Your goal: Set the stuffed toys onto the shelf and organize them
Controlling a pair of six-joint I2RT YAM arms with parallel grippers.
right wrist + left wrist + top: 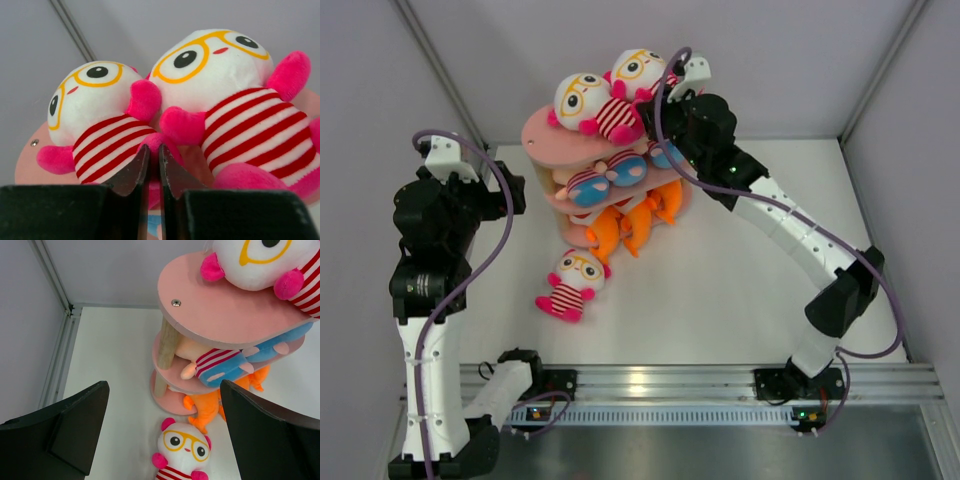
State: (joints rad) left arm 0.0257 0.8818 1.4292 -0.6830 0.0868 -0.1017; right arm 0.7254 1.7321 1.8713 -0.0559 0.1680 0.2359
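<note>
The pink three-tier shelf (545, 135) stands at the back of the table. Two white-headed dolls with yellow glasses (588, 100) (638, 70) sit on its top board. Boys in blue shorts (610, 175) lie on the middle board and orange fish toys (630, 225) on the bottom one. My right gripper (154, 150) is at the top board, jaws almost shut on the pink foot of the left doll (95, 115), beside the right doll (225, 85). A third white-headed doll (575, 280) lies on the table. My left gripper (164, 390) is held open and roughly level, high up to the left of the shelf.
The shelf also shows in the left wrist view (210, 310), with a light wooden support (167, 347). Grey walls enclose the table on three sides. A metal rail (700, 380) with the arm bases runs along the near edge.
</note>
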